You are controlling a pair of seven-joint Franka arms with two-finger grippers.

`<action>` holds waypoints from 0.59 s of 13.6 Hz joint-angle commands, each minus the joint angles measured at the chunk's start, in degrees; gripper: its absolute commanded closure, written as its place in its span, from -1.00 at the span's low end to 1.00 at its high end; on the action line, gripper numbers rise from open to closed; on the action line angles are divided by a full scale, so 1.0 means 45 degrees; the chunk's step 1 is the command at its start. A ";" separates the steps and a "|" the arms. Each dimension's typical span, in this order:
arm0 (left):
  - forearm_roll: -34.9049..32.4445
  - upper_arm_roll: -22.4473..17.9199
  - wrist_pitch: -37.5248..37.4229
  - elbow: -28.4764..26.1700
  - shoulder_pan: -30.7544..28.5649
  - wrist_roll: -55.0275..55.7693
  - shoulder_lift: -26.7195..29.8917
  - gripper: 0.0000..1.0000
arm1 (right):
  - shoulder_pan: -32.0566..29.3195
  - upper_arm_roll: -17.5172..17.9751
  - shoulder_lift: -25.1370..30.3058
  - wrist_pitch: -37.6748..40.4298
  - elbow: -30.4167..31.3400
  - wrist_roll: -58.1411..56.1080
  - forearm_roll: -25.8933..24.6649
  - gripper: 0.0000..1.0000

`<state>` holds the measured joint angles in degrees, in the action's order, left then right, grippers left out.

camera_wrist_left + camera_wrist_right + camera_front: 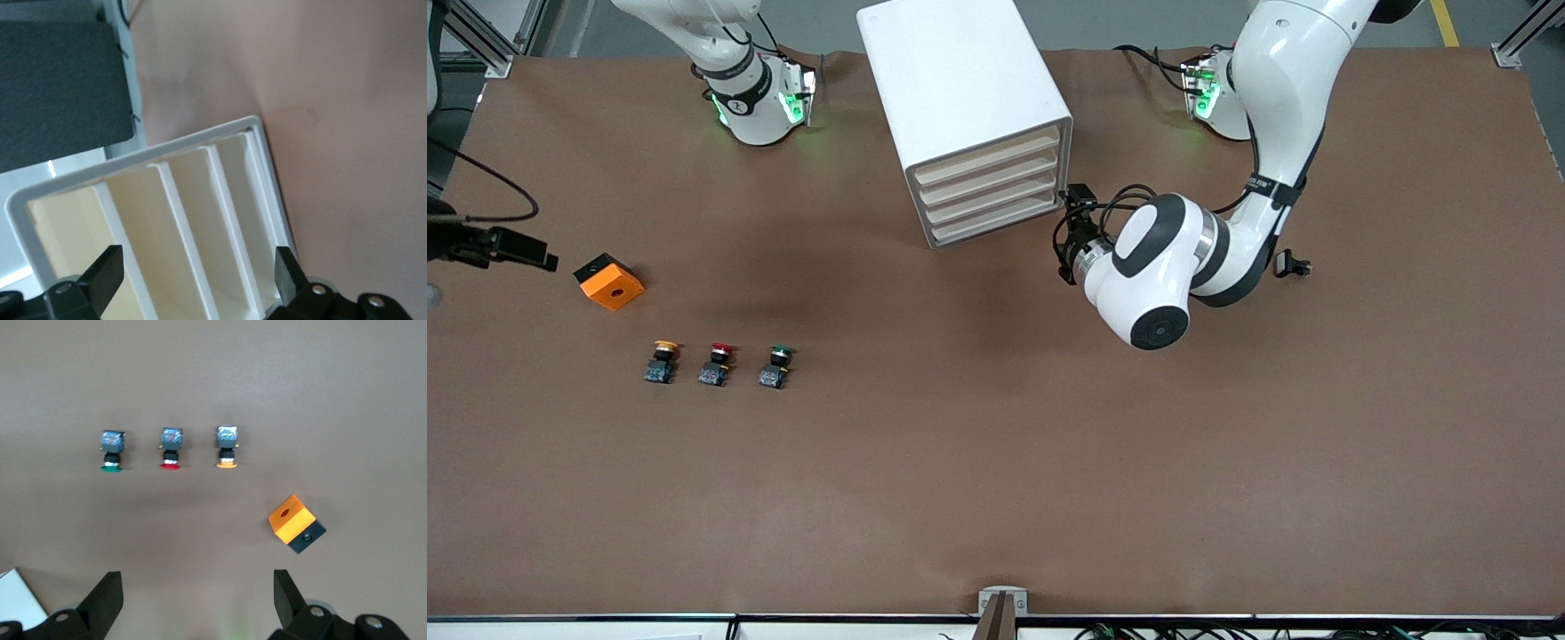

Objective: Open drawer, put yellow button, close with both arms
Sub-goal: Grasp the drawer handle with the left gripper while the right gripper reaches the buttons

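The left gripper point(1069, 233) hangs wide open just beside the cabinet point(960, 98), at the left arm's end of its drawer fronts, lined up to catch a drawer point(990, 203); all four are shut. The yellow button point(663, 360) stands with the red button point(716, 363) and green button point(776, 365) in a row toward the right arm's end, near an orange box point(609, 281). The right gripper point(197, 600), wide open and empty, is moving high over the table near that row.

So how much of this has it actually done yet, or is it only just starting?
Only starting. Nothing looks done: all four drawers of the cabinet are shut, and the yellow button sits on the table beside the red button and green button. In hand: the left gripper, fingers open, is at the drawer fronts. The right gripper is moving, open, high over the table near the buttons. Left: open, load, close.
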<state>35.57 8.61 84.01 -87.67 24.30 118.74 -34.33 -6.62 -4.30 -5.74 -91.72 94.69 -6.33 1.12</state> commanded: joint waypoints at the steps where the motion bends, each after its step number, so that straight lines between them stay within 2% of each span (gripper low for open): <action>1: 0.1037 -0.0078 -0.0270 0.0613 0.0088 0.1109 -0.0747 -1.00 | -0.0325 0.0155 -0.0970 -0.0260 -0.0244 -0.0116 -0.0094 -1.00; 3: 0.1506 -0.0078 -0.0270 0.1005 0.0301 0.2066 -0.1255 -1.00 | -0.0539 0.0155 -0.0971 -0.1602 0.0709 -0.0058 -0.0055 -1.00; 8: 0.2463 -0.0078 -0.0309 0.1025 0.0596 0.3651 -0.1296 -0.43 | -0.0677 0.0155 -0.1282 -0.6170 0.3737 0.0059 -0.0055 -1.00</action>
<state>44.55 8.63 83.99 -84.63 26.63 132.21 -39.85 -8.61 -4.35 -11.80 -112.90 106.08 -6.35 1.13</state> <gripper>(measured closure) 0.229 0.000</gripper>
